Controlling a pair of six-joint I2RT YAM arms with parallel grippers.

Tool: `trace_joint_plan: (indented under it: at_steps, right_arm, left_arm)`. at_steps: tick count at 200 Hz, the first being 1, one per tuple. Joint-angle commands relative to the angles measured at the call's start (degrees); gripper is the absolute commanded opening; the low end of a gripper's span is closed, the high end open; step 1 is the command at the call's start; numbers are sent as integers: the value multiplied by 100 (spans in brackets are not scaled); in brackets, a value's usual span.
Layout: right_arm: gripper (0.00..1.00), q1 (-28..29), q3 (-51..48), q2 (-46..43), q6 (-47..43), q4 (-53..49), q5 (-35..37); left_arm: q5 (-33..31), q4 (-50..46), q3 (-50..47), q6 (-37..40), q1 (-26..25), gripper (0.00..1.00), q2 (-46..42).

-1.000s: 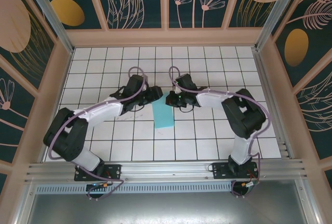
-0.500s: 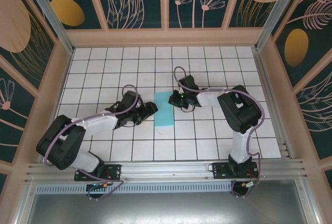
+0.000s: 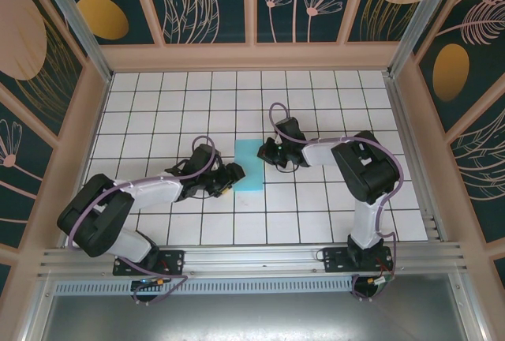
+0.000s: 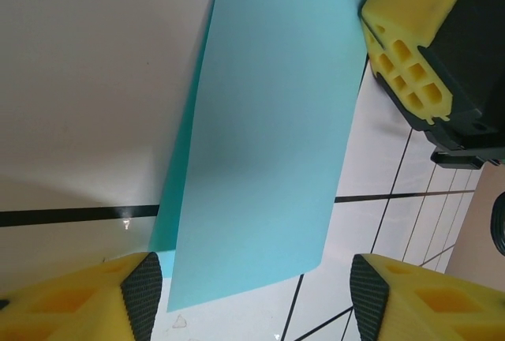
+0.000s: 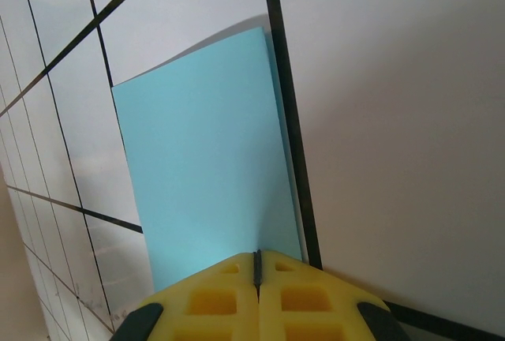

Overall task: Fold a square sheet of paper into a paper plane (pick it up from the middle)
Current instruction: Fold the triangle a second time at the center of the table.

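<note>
**Op 1:** White tiled tabletop with black grid lines [image 3: 158, 104] comes through sharp on my screen. Where is the paper?

**Op 2:** I see the thin light-blue paper sheet [image 3: 249, 169] lying flat mid-table, doubled into a narrow rectangle. My left gripper [image 4: 256, 297] is spread wide, one end of the sheet between its fingers. My right gripper [image 5: 256, 278] is pinched closed, its tip touching the opposite end.
</note>
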Motion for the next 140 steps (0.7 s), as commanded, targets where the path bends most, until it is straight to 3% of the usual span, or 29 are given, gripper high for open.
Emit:
trace_joint_plan:
  at_steps: [1,62,103,140]
  right_arm:
    - [0,-63,-274,187,58,-820,239]
    - [0,-58,-338,138,41,-745,131]
    - [1,-230,-480,-205,-60,-15,-410]
    - [4,-222,-441,-710,-459,161,-822]
  left_arm:
    - [60,195,115,-68,-9,67,101]
    - [367,664,102,-145,-11,66,302]
    - [321,1075,5,-138,65,64,360]
    - [441,1425,-89,-108,126,56,474]
